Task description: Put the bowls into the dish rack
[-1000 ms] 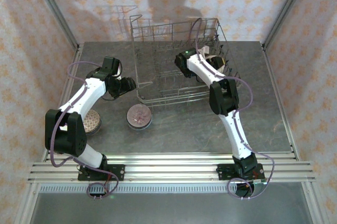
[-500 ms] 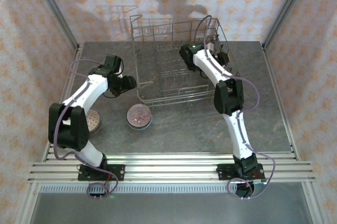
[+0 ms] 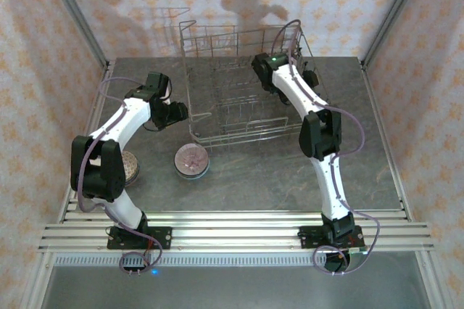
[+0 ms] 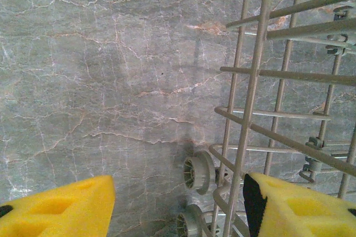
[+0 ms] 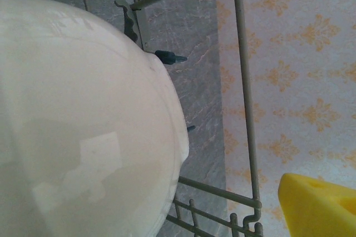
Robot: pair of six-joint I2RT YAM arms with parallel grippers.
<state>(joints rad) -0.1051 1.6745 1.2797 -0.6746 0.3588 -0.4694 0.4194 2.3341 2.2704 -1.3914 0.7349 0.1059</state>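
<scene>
Looking at a cream bowl (image 5: 83,126) sitting in the far right corner of the dish rack (image 3: 217,117), close beside two dark-tipped tines (image 5: 169,57), without being able to tell whether leaning or lying flat. Judging the step as letting that bowl go: keeping the right gripper (image 3: 306,77) spread wide, with the one visible yellow pad (image 5: 317,203) held apart from the bowl's rim, then lifting straight away and avoiding clipping the rim or the corner post. Watching for rolling or sliding, given something round, glazed and slick on thin wire. Noting glossy ceramic with soft reflections and a smooth curved wall; noting silvery rods, thin and stiff, crossing in a grid, with small rollers (image 4: 197,173) under the base. Finding two more bowls waiting on the grey veined table (image 3: 275,171): a purple-patterned bowl (image 3: 192,158) near the rack's front and an orange bowl (image 3: 129,167) beside the left arm. Keeping the left gripper (image 4: 179,203) open and empty beside the rack's left wall, with an upright wire between its pads.
</scene>
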